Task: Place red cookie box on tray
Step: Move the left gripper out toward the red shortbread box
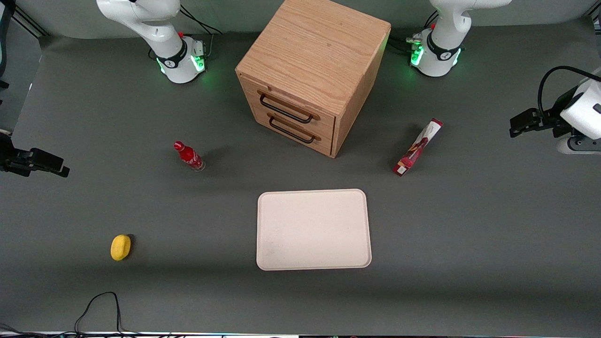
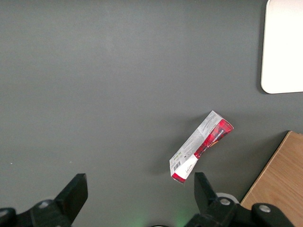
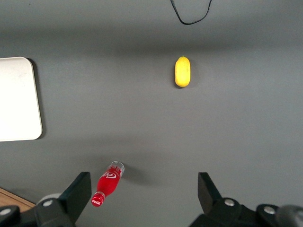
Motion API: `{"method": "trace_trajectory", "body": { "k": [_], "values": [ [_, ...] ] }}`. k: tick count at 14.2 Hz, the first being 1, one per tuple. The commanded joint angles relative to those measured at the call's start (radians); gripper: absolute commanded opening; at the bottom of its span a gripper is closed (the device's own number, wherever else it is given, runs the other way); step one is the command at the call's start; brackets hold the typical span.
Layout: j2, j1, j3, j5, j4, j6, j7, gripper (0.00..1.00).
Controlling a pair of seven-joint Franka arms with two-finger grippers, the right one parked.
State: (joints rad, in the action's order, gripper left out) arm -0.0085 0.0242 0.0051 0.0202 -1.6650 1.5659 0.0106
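Note:
The red cookie box (image 1: 418, 147) is a slim dark-red carton on the grey table, beside the wooden cabinet and a little farther from the front camera than the tray. It also shows in the left wrist view (image 2: 201, 146), white label end toward the gripper. The cream-white tray (image 1: 313, 229) lies flat with nothing on it, in front of the cabinet's drawers; its corner shows in the left wrist view (image 2: 284, 47). My left gripper (image 1: 519, 124) hangs open and holds nothing toward the working arm's end of the table, apart from the box. Its two fingers (image 2: 75, 189) show spread wide.
A wooden two-drawer cabinet (image 1: 310, 70) stands at mid-table, farther from the camera than the tray. A small red bottle (image 1: 188, 156) and a yellow fruit (image 1: 120, 247) lie toward the parked arm's end. A black cable (image 1: 98, 305) loops at the near edge.

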Motion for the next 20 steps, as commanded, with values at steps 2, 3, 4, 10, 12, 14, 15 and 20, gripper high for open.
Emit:
{"method": "trace_trajectory", "body": {
  "k": [2,3,4,10,12,14,15,20],
  "values": [
    [-0.015,0.008,0.006,-0.003,-0.004,-0.027,0.037,1.0],
    [-0.015,0.006,0.004,-0.005,0.001,-0.027,0.04,1.0],
    [-0.013,0.006,0.006,-0.005,0.001,-0.029,0.037,1.0],
    [-0.077,0.037,-0.017,-0.009,-0.088,-0.003,-0.006,1.0],
    [-0.158,0.081,-0.042,-0.031,-0.207,0.061,-0.078,1.0],
    [-0.22,0.112,-0.082,-0.031,-0.292,0.085,-0.141,1.0],
    [-0.253,0.114,-0.103,-0.033,-0.335,0.098,-0.144,1.0],
    [-0.477,0.147,-0.143,-0.065,-0.594,0.158,-0.149,1.0]
  ]
}}
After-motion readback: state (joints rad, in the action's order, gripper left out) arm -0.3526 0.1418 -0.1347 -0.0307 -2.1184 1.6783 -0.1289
